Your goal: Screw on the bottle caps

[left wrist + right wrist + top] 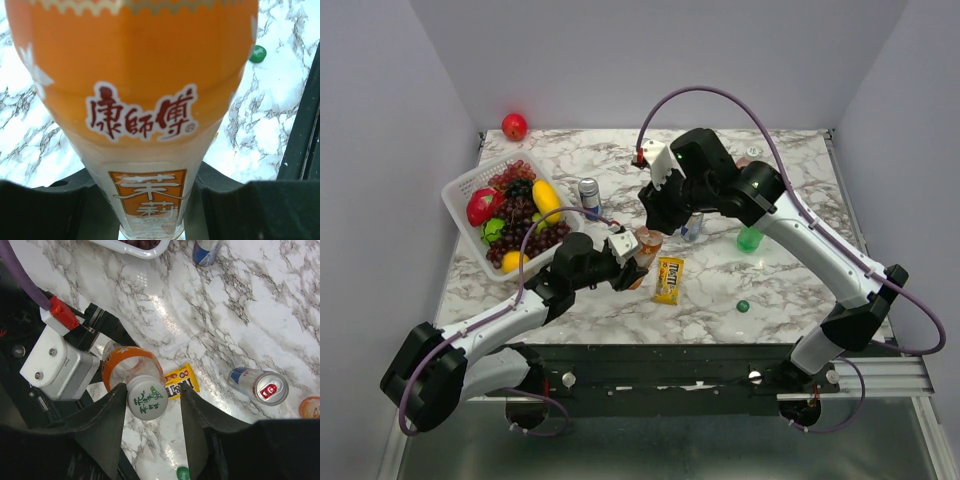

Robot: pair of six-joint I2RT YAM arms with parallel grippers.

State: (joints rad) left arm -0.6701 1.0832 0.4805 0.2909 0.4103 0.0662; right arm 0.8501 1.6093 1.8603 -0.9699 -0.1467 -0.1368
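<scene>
An orange-labelled bottle (647, 246) stands upright near the table's front middle, and my left gripper (628, 262) is shut on its lower body (135, 100). A white cap (147, 397) with green print sits on its neck. My right gripper (154, 405) hangs over the cap with the jaws open. The left finger is against the cap and the right finger stands off it. A green bottle (750, 238) stands to the right. A loose green cap (743, 306) lies nearer the front. The open top of a second orange bottle (311, 407) shows at the right wrist view's edge.
A yellow candy packet (668, 280) lies just right of the held bottle. Two drink cans (589, 195) (692, 226) stand behind it. A white basket (460, 190) of fruit fills the left side, with a red apple (514, 126) at the back wall.
</scene>
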